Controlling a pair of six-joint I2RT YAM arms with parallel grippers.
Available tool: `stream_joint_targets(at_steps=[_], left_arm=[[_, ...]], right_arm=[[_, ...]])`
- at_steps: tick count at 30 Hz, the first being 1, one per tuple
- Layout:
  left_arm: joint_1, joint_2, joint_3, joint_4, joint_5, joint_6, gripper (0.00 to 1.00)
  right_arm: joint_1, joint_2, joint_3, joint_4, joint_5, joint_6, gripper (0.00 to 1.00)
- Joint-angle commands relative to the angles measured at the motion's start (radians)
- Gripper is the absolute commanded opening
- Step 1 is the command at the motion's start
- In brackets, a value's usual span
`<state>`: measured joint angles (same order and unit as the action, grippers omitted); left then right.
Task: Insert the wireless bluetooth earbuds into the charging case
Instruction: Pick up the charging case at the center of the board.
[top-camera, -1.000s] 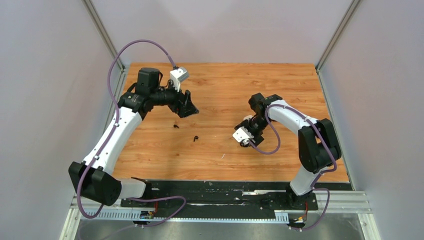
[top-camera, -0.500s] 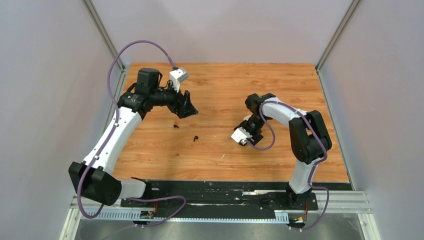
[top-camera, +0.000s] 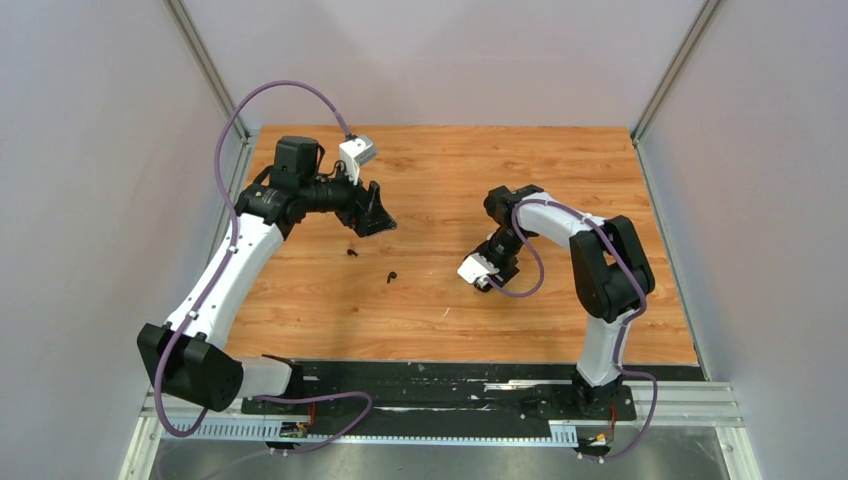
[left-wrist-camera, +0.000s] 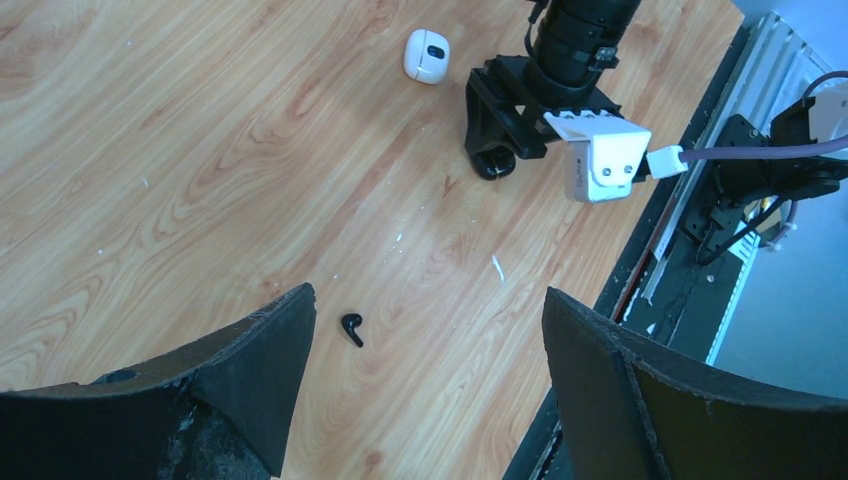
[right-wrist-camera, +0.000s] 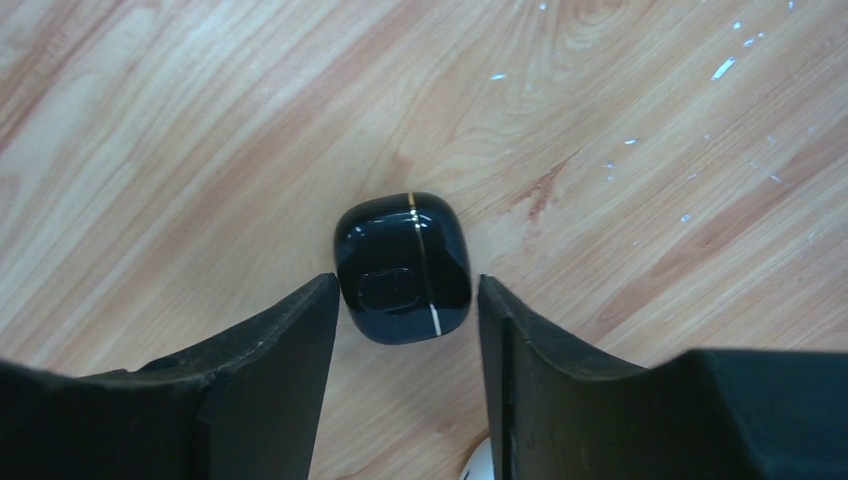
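Note:
A closed glossy black charging case (right-wrist-camera: 403, 267) lies on the wooden table. My right gripper (right-wrist-camera: 407, 285) is open, with one finger on each side of the case's near end, not pressing it. In the top view the right gripper (top-camera: 492, 268) covers that case. A closed white charging case (left-wrist-camera: 427, 55) lies just beyond it. Two black earbuds (top-camera: 352, 252) (top-camera: 390, 277) lie loose on the table, left of centre. My left gripper (top-camera: 375, 212) is open and empty above them; one black earbud (left-wrist-camera: 351, 328) shows by its left finger. No white earbuds are visible.
The wooden table (top-camera: 560, 170) is walled by grey panels left, right and back. A black mounting rail (top-camera: 450, 385) runs along the near edge. Small white flecks (left-wrist-camera: 497, 267) lie on the wood.
My right gripper has shifted a little to the left over the black case. The left arm and the two black earbuds have not moved.

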<state>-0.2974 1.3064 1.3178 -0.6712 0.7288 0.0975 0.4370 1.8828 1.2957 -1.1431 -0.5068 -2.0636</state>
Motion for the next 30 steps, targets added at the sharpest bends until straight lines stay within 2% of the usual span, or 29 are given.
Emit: stream_joint_targets(at_steps=[1, 10, 15, 26, 30], left_arm=[[0.006, -0.016, 0.024, 0.009, 0.026, 0.007, 0.89], [0.007, 0.004, 0.029, 0.019, 0.041, -0.008, 0.89], [0.006, 0.016, 0.027, 0.033, 0.057, -0.025, 0.89], [0.007, 0.055, 0.044, 0.051, 0.089, -0.051, 0.88], [0.006, 0.054, 0.035, 0.068, 0.094, -0.066, 0.88]], right_arm=[[0.012, 0.044, 0.063, -0.019, -0.033, -0.207, 0.51], [0.013, 0.040, 0.031, -0.006, -0.044, -0.105, 0.38], [0.010, 0.037, 0.010, 0.022, -0.033, 0.011, 0.48], [0.009, 0.029, -0.032, 0.048, -0.035, 0.110, 0.49], [0.009, 0.042, -0.030, 0.048, -0.022, 0.139, 0.52]])
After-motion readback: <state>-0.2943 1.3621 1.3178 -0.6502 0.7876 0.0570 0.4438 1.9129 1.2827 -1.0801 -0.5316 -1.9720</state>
